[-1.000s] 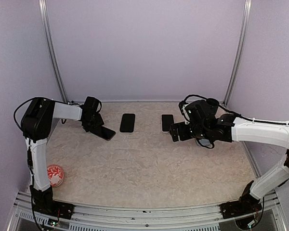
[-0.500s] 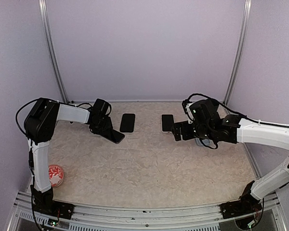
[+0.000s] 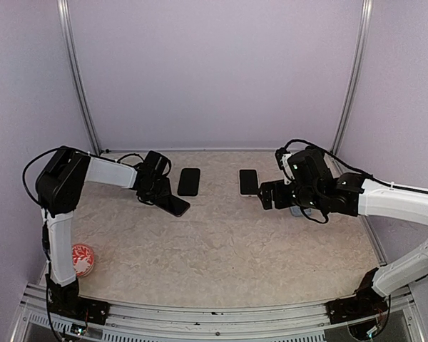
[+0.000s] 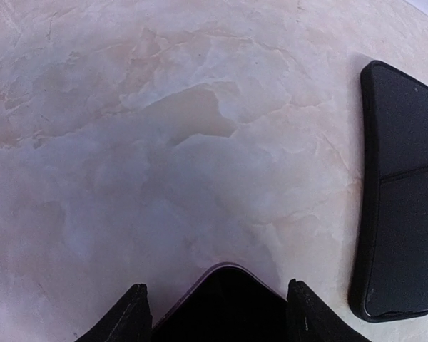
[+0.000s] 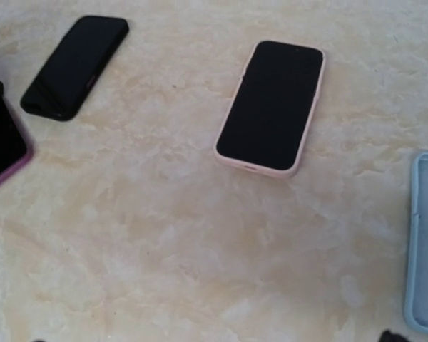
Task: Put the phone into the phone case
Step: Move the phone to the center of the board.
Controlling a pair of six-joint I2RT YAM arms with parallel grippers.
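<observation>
My left gripper (image 3: 164, 195) is part open around a black-screened phone (image 3: 177, 206) with a purple edge, held tilted just above the table. In the left wrist view the phone's rounded end (image 4: 228, 296) sticks out between the two dark fingertips (image 4: 132, 317). A black phone case (image 3: 189, 181) lies flat just right of it, apart from the phone, and shows at the right edge of the left wrist view (image 4: 403, 192). My right gripper (image 3: 265, 194) hangs open over bare table, nothing between its fingers.
A phone in a pink case (image 3: 248, 182) lies in front of the right gripper, also in the right wrist view (image 5: 272, 107). A light blue case (image 5: 426, 242) lies beside the right gripper. A red and white ball (image 3: 81, 259) sits by the left arm's base.
My left gripper has carried the phone rightwards, closer to the black case. The right arm has drifted slightly right, still open.
</observation>
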